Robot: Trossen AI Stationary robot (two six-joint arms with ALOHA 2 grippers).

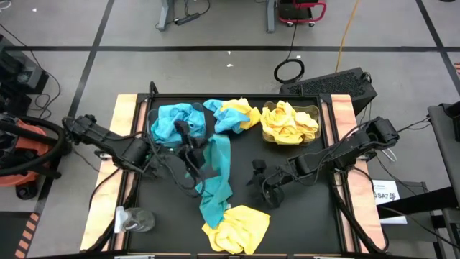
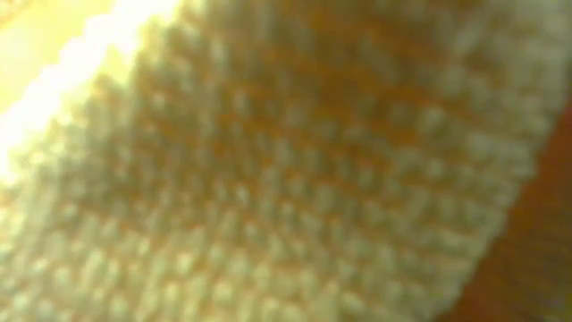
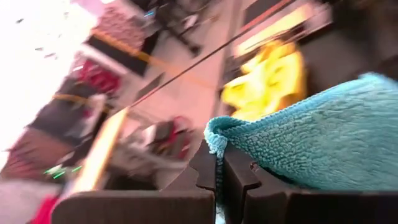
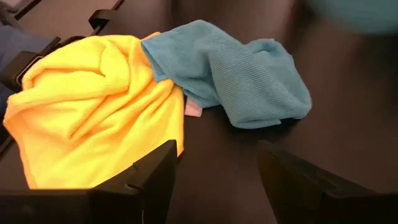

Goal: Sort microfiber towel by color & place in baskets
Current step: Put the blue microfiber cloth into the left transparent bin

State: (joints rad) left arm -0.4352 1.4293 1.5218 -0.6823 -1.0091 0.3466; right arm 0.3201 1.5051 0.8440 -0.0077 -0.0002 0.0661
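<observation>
Yellow towel (image 2: pixel 286 161) weave fills the low view, pressed right against that camera. From above, the left hand (image 1: pixel 188 142) sits over the counter's (image 1: pixel 302 223) middle, its fingers (image 3: pixel 208 171) pinched on the edge of a teal towel (image 1: pixel 215 176) that trails toward the near edge. More teal cloth (image 1: pixel 176 121) is heaped at the far left, beside a yellow one (image 1: pixel 241 113). One basket (image 1: pixel 316 115) at the far right holds yellow towels (image 1: pixel 287 122). The right hand (image 1: pixel 267 188) hovers low over bare counter, fingers half open and empty. Another yellow towel (image 1: pixel 237 229) lies at the near edge, touching the teal one.
</observation>
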